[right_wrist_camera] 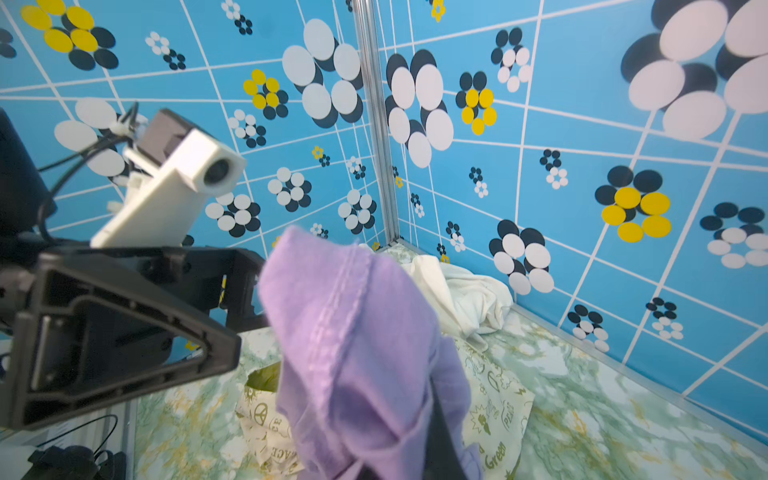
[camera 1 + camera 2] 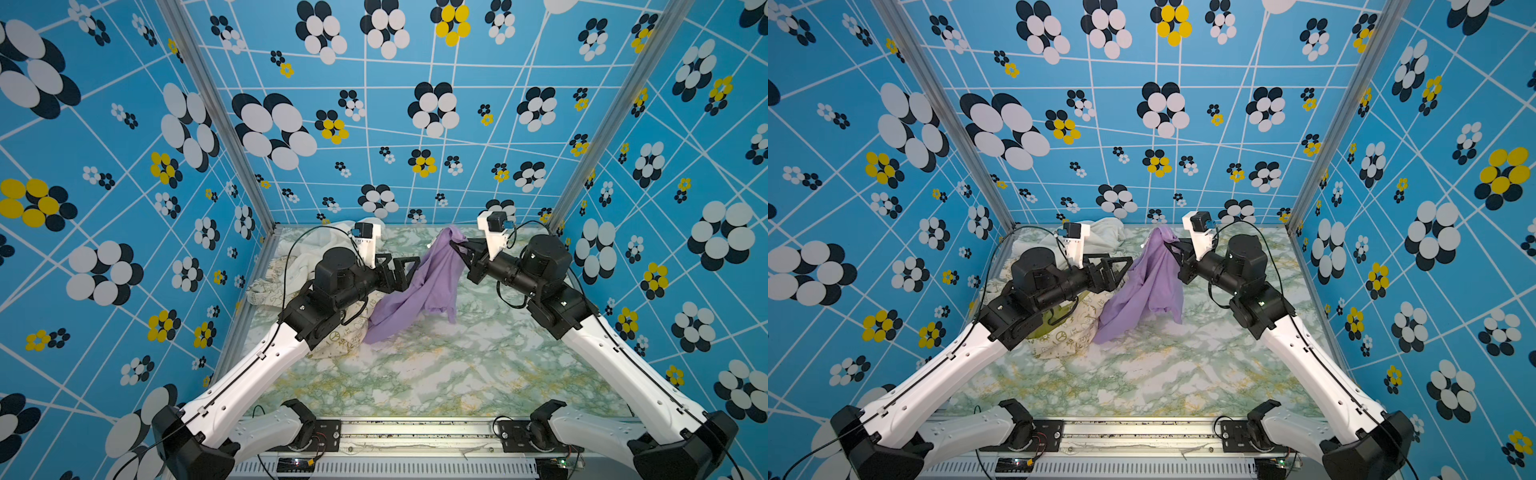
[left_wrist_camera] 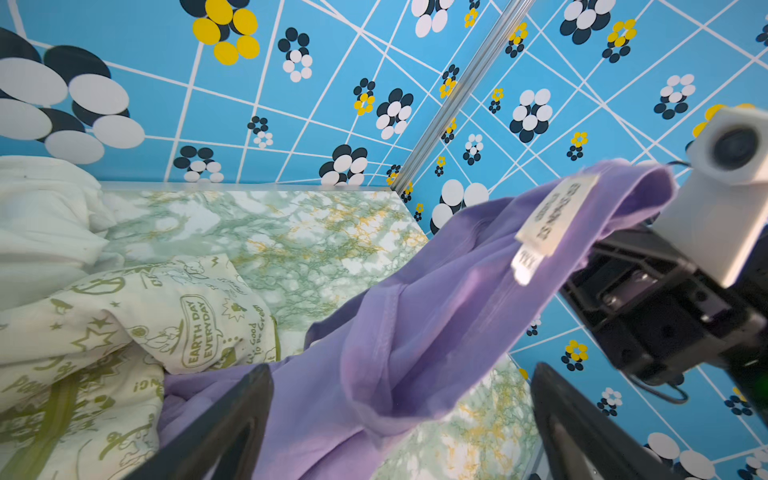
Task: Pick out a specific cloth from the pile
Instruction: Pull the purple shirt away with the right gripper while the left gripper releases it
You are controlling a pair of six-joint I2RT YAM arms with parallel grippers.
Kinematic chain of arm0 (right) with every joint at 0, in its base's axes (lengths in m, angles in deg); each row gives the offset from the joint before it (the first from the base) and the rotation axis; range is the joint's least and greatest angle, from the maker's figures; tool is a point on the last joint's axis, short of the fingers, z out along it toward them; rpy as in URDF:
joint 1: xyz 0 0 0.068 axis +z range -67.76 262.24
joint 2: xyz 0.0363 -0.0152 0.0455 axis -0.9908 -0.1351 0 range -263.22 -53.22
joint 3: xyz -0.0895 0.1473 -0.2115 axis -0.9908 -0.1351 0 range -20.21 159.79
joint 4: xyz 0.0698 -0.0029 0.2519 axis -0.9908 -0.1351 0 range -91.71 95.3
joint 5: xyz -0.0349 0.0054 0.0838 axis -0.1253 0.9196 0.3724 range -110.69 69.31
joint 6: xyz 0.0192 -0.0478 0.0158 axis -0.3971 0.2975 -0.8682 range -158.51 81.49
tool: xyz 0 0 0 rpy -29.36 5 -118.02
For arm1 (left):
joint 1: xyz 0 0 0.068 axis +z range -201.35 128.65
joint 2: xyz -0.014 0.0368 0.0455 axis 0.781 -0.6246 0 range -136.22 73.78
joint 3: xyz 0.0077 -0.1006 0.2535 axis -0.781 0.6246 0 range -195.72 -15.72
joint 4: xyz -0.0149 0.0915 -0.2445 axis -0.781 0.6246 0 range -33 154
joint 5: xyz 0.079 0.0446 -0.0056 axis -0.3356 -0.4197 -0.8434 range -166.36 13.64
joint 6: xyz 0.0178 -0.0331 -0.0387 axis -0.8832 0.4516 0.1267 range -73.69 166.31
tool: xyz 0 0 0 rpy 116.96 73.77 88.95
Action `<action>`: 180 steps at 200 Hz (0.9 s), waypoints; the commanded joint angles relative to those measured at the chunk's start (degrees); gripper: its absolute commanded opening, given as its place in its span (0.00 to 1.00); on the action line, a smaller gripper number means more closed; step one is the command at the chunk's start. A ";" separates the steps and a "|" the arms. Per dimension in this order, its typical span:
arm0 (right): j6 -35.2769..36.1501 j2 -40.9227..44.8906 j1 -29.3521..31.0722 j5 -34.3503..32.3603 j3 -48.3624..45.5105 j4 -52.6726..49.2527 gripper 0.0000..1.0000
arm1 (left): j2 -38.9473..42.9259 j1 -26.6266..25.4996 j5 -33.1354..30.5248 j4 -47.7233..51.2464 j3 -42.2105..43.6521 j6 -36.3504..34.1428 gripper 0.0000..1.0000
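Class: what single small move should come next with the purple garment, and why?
Probably the right gripper should lift the purple garment higher and away from the pile: it is shut on the labelled end, the left gripper stands open beside it, and the garment's lower end rests against the pile.

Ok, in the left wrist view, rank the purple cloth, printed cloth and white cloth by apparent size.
1. purple cloth, though it is nearest the camera.
2. printed cloth.
3. white cloth, cut off by the frame edge.
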 commanded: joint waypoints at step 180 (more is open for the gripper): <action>8.99 -4.53 -9.34 -25.24 23.32 -13.34 0.00 | 3.83 1.75 -2.48 1.83 3.83 -0.10 0.99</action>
